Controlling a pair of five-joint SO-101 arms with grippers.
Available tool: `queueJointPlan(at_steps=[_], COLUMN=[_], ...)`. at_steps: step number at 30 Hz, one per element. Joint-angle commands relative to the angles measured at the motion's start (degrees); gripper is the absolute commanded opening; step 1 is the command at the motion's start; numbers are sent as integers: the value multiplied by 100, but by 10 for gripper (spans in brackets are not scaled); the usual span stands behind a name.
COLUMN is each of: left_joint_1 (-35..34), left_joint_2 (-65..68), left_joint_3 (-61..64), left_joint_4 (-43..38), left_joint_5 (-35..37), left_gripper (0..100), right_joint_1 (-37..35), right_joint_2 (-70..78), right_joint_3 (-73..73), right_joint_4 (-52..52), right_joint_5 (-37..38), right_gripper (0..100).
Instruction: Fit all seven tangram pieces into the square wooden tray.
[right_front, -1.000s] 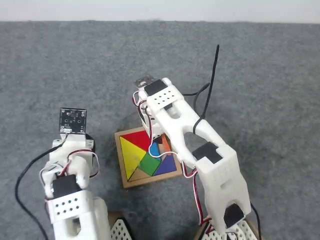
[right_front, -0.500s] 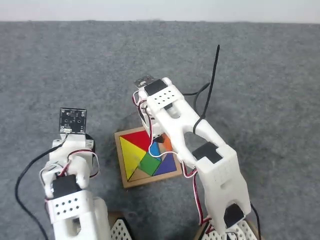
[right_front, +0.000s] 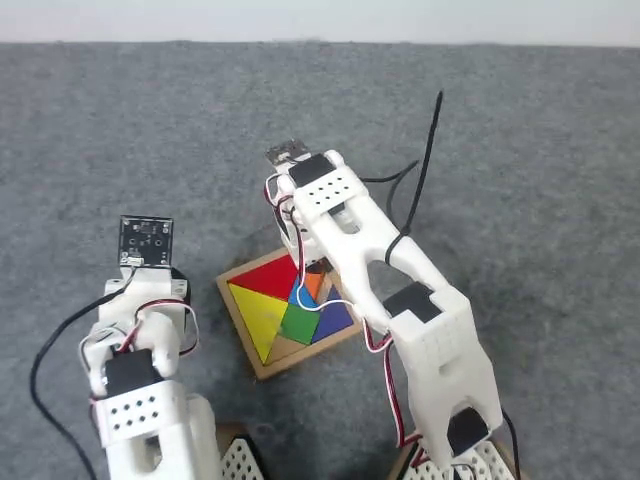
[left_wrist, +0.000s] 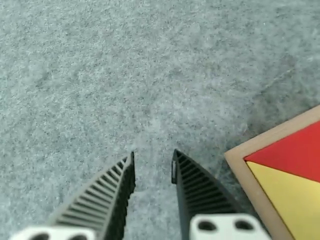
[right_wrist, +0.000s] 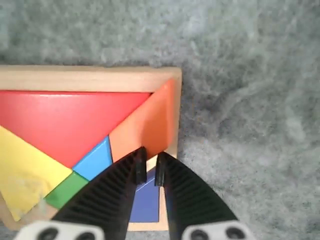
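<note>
Orange wooden parallelogram (right_front: 314, 285), at the square wooden tray's (right_front: 300, 362) one o'clock, lies under right jaws pressed together, probably to seat it; left jaws slightly spread, idle.

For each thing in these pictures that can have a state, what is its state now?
left gripper: open, empty, over the carpet.
right gripper: shut, empty, tips at the orange piece.
wooden tray: flat on the carpet.
orange piece: in a tray corner, apparently overlapping the rim.
red piece: seated in the tray.
yellow piece: seated.
light blue piece: seated.
green piece: seated.
dark blue piece: seated, partly hidden.
</note>
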Motion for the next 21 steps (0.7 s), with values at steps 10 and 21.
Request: queueJointPlan(at_steps=[10,21], left_joint_1=[-53,-18], left_joint_2=[35,35], left_joint_3=[-48,4], left_joint_4=[62,44], left_joint_5=[-70,-70], left_gripper=[115,115], right_joint_1=[356,541], right_joint_2=[-796,-2035], right_joint_3=[-316,598], right_joint_4=[330,347], right_joint_5=[53,158], right_gripper=[103,113])
